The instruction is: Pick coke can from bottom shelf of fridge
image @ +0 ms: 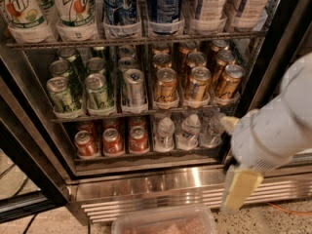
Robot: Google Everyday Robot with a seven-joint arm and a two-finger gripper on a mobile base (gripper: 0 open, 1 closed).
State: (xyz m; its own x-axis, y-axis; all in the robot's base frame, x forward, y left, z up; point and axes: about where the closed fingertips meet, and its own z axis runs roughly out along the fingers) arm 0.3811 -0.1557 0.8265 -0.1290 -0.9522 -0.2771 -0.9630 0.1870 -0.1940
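Standing at 7 o'clock for frontal reach, coke can (pixel 138 139) is racked on bottom shelf (pixel 146 155); gripper (pixel 234 160) is held outside at 4 o'clock, fingers (pixel 240 191) spread

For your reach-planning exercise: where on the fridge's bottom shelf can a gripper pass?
Free: headroom above the coke cans, under the middle rack. Crowded: cans and water bottles stand side by side. The gripper hangs lower right.
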